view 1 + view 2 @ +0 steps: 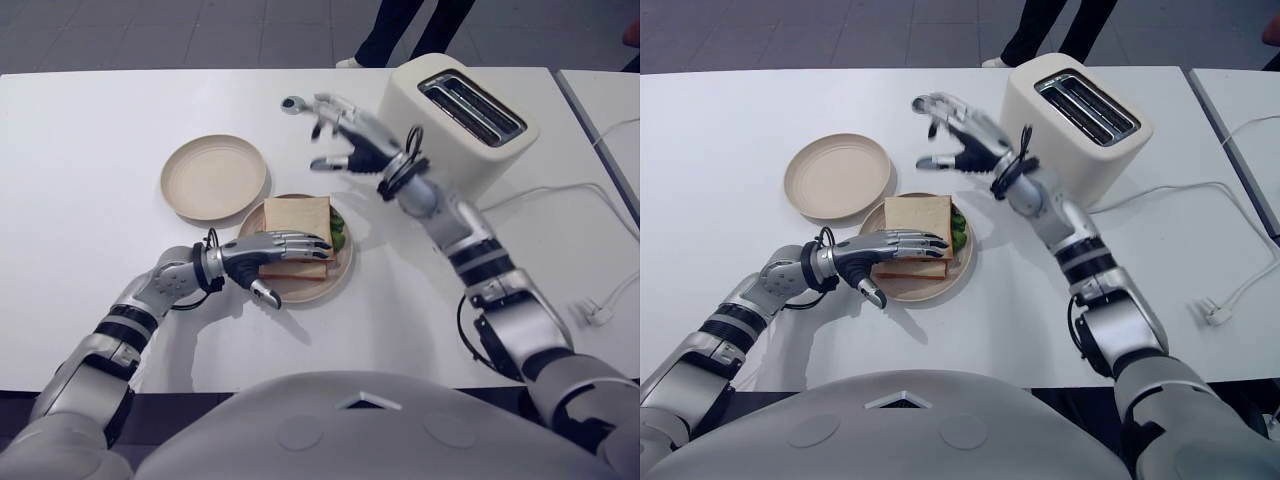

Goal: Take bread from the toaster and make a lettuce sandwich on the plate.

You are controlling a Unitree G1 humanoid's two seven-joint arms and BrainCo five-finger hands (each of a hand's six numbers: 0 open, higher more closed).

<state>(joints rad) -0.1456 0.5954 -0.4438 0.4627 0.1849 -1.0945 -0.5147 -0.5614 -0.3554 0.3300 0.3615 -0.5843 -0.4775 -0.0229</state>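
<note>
Two square bread slices sit stacked on the round plate, lettuce mostly hidden between. Left hand lies flat, uncurled, across the top slice, grasping nothing. Right hand hovers spread, empty, near the boxy toaster.

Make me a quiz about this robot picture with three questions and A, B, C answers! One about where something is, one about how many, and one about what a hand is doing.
1. Where is the sandwich?
A on the plate nearer the robot
B on the floor
C on a chair

2. How many plates are on the table?
A one
B two
C three

3. How is the right hand?
A fist around bread
B open, holding nothing
C fist around lettuce

Answers:
1 A, the bread stack sits on that plate.
2 B, an empty plate lies beside the full one.
3 B, its fingers are spread in the air above the table.
</note>
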